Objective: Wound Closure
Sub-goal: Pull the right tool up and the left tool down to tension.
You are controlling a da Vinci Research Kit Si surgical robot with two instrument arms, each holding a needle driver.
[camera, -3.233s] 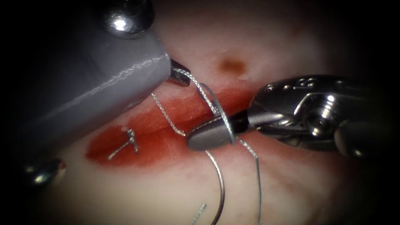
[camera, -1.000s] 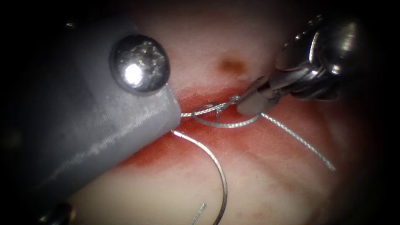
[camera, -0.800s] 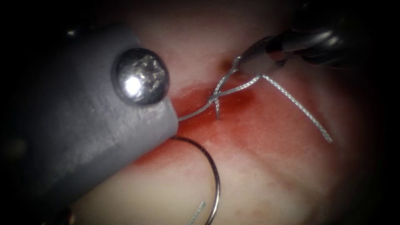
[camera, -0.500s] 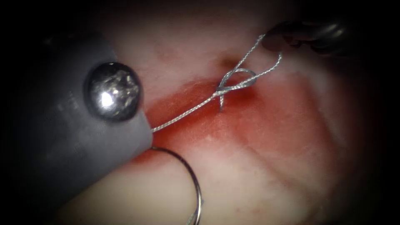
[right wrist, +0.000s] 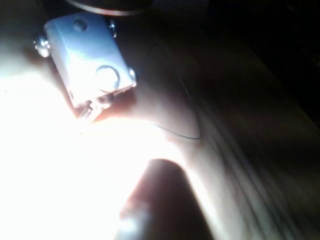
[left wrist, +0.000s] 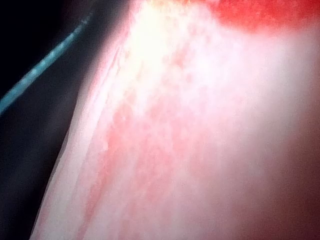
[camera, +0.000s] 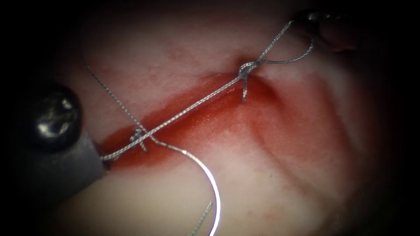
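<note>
**Second knot drawn down, needle lying free**

The left end effector (camera: 103, 159) sits at the near left end of the cut (camera: 205, 102). The right end effector (camera: 305, 22) is at the far right, half in shadow. Each is closed on the thread (camera: 192, 107), judging by the taut line that runs from one tip, along the cut, to the other. Neither holds the needle.

The needle (camera: 205, 172) lies loose on the tissue (camera: 284, 183), out of it. It is on the near side of the cut, toward the left, and its swaged end touches the first stitch.

Done so far: a first stitch (camera: 138, 137) is tied with short ends at the left of the cut. A second knot (camera: 247, 68) is snug at the right end, with a small loop open between it and the right end effector. Left to do, by my reading: seat that loop, trim the ends, and close the red fluid-stained gap (camera: 175, 126) between the two stitches.

The endoscope view gives the knots, the needle and both tips. The left wrist view adds the flank of the tissue and a slack strand running off its edge. The right wrist view shows the left end effector (right wrist: 89, 111) from the far side, touching the tissue. It also shows a thin curved line nearby, but I cannot tell whether that is needle or thread.
</note>
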